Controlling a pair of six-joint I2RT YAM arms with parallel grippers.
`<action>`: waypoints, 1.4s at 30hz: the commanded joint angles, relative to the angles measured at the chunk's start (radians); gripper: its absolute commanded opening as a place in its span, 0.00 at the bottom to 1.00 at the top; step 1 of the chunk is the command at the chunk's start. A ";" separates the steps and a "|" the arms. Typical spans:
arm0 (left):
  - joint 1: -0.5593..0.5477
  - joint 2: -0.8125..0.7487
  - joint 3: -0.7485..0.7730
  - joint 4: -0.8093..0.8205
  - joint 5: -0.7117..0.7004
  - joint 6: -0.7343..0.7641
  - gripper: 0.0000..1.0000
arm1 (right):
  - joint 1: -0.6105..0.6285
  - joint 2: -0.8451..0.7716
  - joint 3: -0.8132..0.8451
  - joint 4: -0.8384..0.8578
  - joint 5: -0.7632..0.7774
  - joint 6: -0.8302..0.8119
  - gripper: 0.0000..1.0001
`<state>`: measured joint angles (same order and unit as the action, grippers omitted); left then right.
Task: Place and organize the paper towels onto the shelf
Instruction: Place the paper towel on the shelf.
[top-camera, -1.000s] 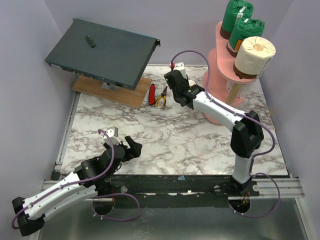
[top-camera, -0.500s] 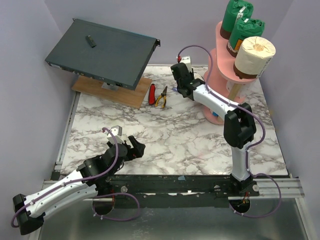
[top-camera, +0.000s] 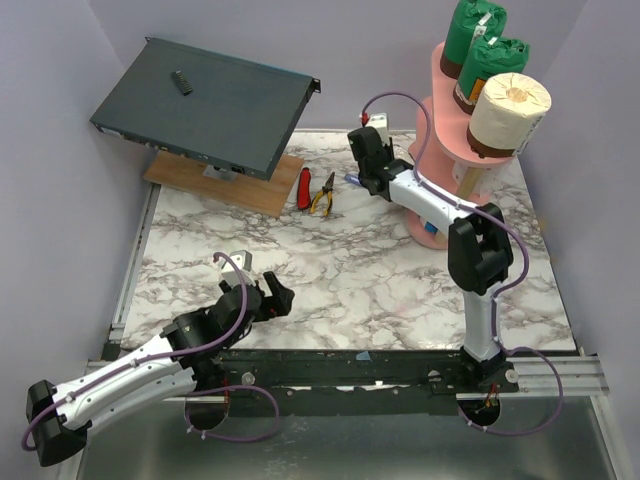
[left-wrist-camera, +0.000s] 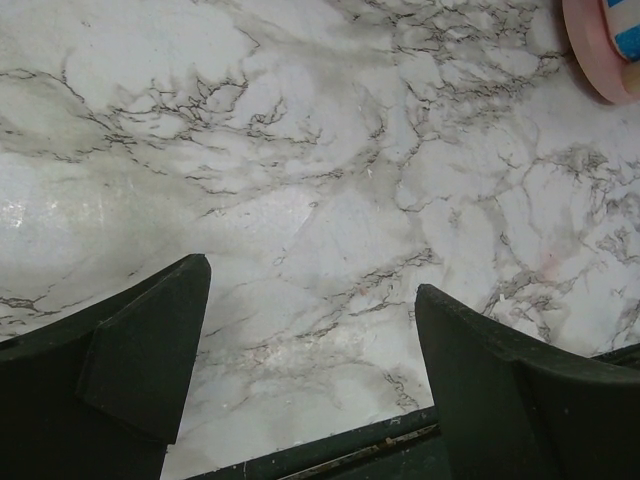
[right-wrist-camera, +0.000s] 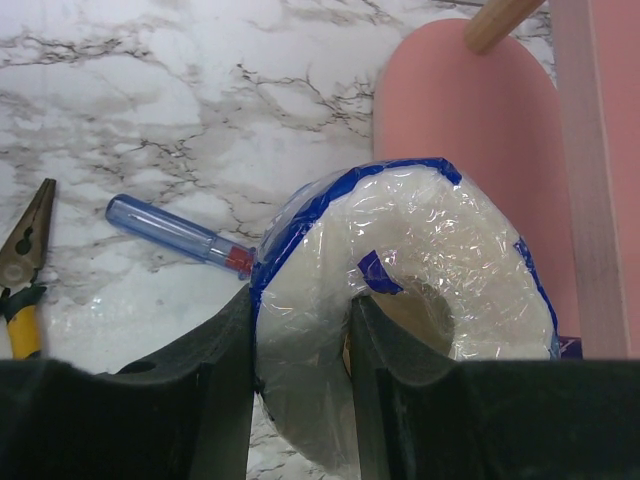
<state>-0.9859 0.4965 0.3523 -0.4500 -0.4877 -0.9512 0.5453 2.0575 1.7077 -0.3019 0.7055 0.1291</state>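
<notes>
Where fingers (right-wrist-camera: 160, 420) pinch, blue-wrapped roll (right-wrist-camera: 440, 240) squashed, crinkly

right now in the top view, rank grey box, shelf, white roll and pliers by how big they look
1. grey box
2. shelf, partly hidden by rolls and arm
3. white roll
4. pliers
The roll sits up on the shelf, nearer the camera, which may enlarge it.

Pink shelf (top-camera: 445, 100), green-wrapped rolls (top-camera: 475, 25), blue-trimmed roll (right-wrist-camera: 400, 260), grey-veined white table (top-camera: 300, 260).
</notes>
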 joint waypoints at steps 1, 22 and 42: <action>-0.005 0.014 0.036 0.031 0.015 0.028 0.88 | -0.027 0.001 -0.006 0.060 0.057 -0.016 0.31; -0.005 0.051 0.036 0.044 0.025 0.032 0.88 | -0.072 0.008 -0.042 0.047 0.077 0.003 0.34; -0.005 0.060 0.032 0.047 0.043 0.026 0.88 | -0.081 -0.004 -0.042 -0.003 0.094 0.032 0.63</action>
<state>-0.9859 0.5602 0.3683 -0.4149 -0.4637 -0.9272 0.4755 2.0575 1.6627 -0.2867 0.7658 0.1417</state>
